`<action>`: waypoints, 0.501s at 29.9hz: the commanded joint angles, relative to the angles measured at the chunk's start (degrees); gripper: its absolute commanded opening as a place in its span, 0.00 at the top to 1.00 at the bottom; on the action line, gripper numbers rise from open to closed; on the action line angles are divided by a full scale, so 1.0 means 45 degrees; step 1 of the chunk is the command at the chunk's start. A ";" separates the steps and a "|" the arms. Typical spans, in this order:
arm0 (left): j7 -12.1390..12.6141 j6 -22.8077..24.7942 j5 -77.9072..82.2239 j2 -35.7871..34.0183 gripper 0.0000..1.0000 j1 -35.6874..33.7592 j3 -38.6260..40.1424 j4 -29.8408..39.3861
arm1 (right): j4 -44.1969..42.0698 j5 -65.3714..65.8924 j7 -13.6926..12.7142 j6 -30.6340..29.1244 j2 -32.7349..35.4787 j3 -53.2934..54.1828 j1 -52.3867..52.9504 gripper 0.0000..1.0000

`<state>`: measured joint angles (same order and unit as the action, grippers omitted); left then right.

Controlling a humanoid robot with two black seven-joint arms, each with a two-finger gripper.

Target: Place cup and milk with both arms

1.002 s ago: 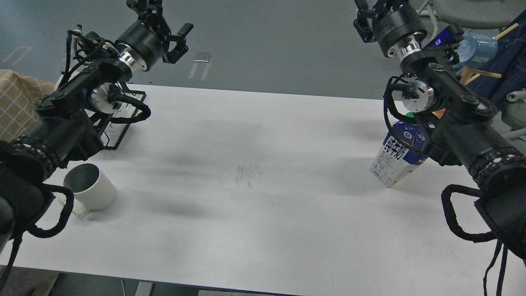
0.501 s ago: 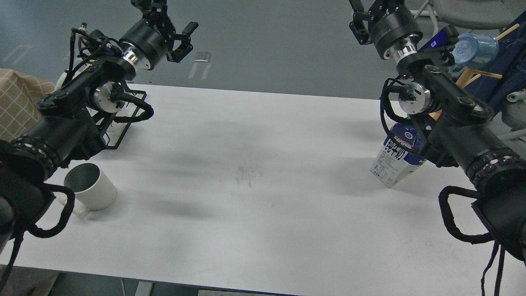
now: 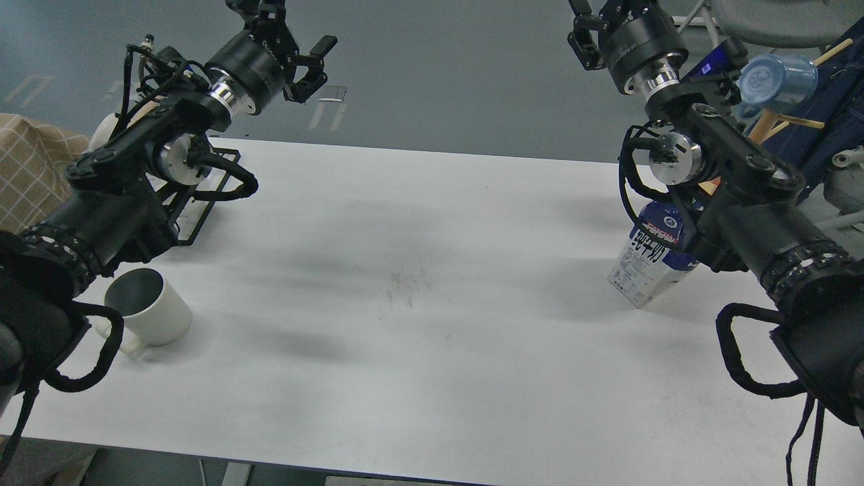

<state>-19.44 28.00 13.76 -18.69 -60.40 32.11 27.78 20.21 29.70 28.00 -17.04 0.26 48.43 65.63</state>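
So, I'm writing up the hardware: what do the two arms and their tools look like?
Both arms are matte black with silver metal rings at the joints, ribbed black cuffs and looping black cables. The left tool and right tool are black with angular fingers.

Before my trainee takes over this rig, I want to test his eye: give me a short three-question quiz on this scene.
1. True or false: the cup lies on its side.
2. Which stands nearer the right arm: A) the cup, B) the milk, C) the black rack?
3. Fill in: the left pincer holds ____.

Key: 1. False; it stands upright on the table, mouth up. 2. B. 3. Nothing; it hangs empty beyond the table's far edge, and the right pincer is cut off at the view's top edge.
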 commanded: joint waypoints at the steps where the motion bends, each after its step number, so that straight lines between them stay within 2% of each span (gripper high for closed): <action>1: 0.0022 -0.0001 -0.0011 -0.0027 0.01 0.0042 -0.0027 0.0038 | 0.0001 0.0000 -0.0001 -0.0002 -0.0018 0.0000 -0.0014 0.00; 15: 0.0061 -0.0001 -0.0011 -0.0086 0.01 0.0043 0.0012 0.0058 | -0.0194 0.0000 -0.0001 -0.0021 -0.0018 0.0000 0.0064 0.00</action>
<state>-19.18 28.00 13.73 -19.06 -60.21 32.08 28.00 19.88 29.71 28.00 -16.96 0.17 48.43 65.73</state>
